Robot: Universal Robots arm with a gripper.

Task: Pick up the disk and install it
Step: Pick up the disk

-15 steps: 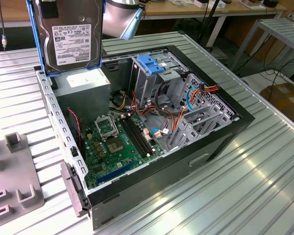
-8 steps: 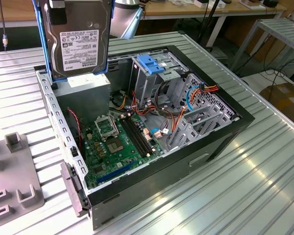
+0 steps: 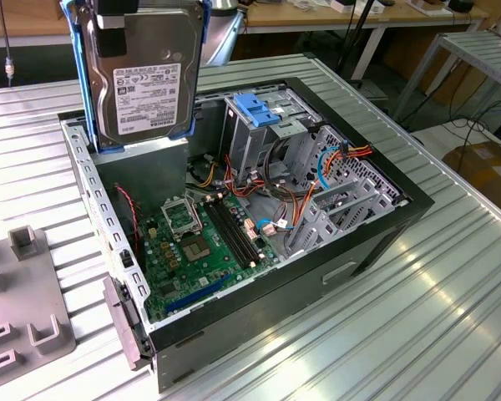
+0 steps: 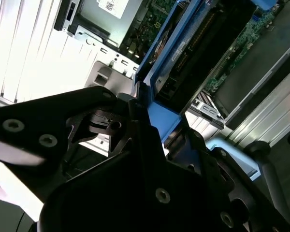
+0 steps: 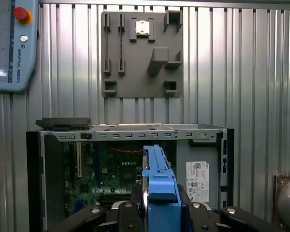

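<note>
Now the gripper (image 5: 159, 209) grips the disk (image 3: 142, 83) tight, upper left, above the open case (image 3: 363, 251); it needs to be straight to fit.

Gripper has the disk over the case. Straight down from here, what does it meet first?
Probably the grey power supply box, which the disk in the gripper hangs over in the exterior view. Depth is unclear; the motherboard beside it is possible.

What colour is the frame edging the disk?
Blue; the frame shows best in the first wrist view.
</note>
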